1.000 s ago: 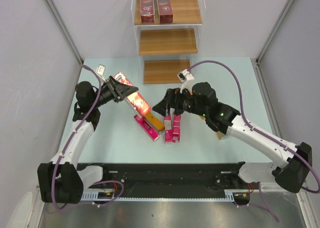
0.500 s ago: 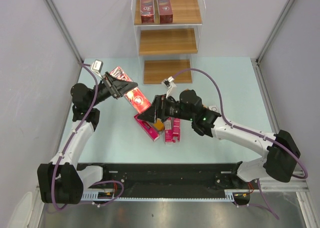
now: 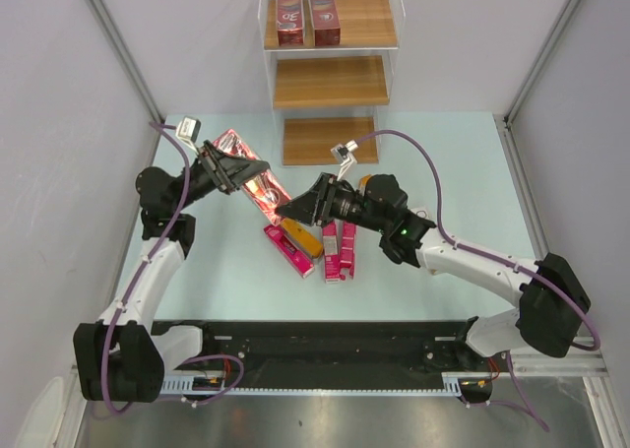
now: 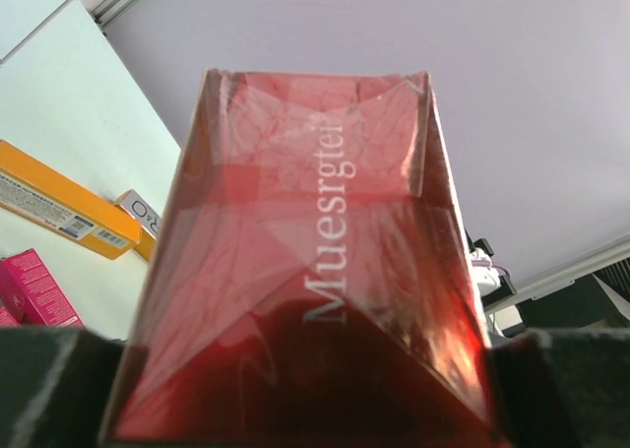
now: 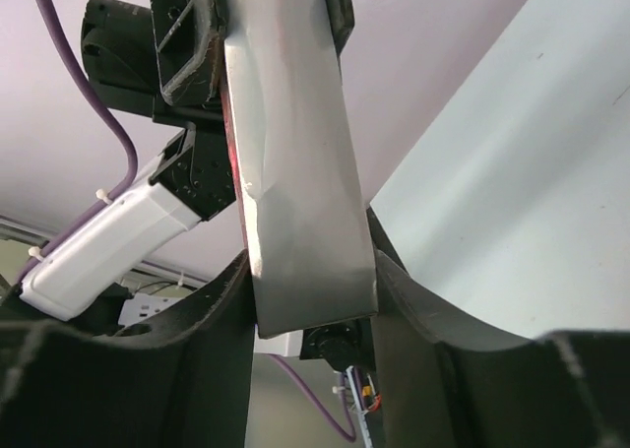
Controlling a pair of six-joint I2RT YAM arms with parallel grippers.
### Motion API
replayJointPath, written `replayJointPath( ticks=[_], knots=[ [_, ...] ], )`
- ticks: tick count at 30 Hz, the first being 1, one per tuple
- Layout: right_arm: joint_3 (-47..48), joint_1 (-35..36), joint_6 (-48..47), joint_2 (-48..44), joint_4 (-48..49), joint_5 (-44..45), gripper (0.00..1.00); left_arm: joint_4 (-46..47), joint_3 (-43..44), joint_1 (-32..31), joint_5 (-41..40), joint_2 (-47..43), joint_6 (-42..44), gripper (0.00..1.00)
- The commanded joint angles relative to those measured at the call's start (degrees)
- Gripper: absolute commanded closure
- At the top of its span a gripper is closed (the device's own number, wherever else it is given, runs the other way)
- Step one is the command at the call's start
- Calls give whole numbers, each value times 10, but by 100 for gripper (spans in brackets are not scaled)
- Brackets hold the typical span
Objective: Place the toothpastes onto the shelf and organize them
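A: Look at the right gripper [image 3: 293,210]. Wide open a moment ago, off to the side over the pink boxes [image 3: 340,253]. Now up at the low end of the red box [image 3: 264,187], and squeezed in on both sides.

B: Holding it for real?

A: Looks like it. Pressed right against the fingers [image 5: 221,320] in the wrist view, with no gap to see.

B: And the left gripper [image 3: 236,172]?

A: Clamped on the top end, same as before. Not let go yet.

B: So where is the box?

A: Up in the air, tilted, gripped at both ends. Over the left part of the table [image 3: 443,172], well short of the shelf [image 3: 330,82].

B: Meaning what?

A: A hand-off, most likely. Passing from left to right, maybe for a better hold before the trip to the shelf.

B: And next?

A: Need to open the left one first. Then carry the box back and set it down flat on a step. Careful not to pull before that, or risk bending the box.

B: Much done so far?

A: Not much. Only two red boxes [image 3: 305,13] up on the top step, side by side. Nothing on the middle or bottom steps. Pink boxes and an orange box [image 3: 307,241] down on the table, close together under the right arm. Lots left to do.
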Motion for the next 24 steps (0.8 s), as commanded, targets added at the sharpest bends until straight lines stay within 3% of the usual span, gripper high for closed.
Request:
replayJointPath(
  ticks=[1,2,3,6,10,14,18,24],
  knots=[
    [0,-1,15,-1,58,-2,62,30,-1,1,4,-15,-1,50],
    [0,-3,15,-4,58,-2,63,30,-4,1,5,-15,-1,46],
    [-1,-3,14,-8,57,-1,66,30,-5,1,5,-16,1,32],
    [-2,-10,4,-24,43,7,71,9,-4,1,8,-19,22,2],
    [-2,-27,-15,-55,7,34,73,-87,21,1,1,-29,96,0],
    [-2,-50,-32,-92,-52,54,74,-250,74,2,-36,-42,204,1],
    [-2,-80,-52,-141,-119,72,75,-426,112,1,-124,-57,319,0],
    [-2,-121,-77,-195,-202,75,76,-559,160,0,-255,-66,413,0]
  ],
)
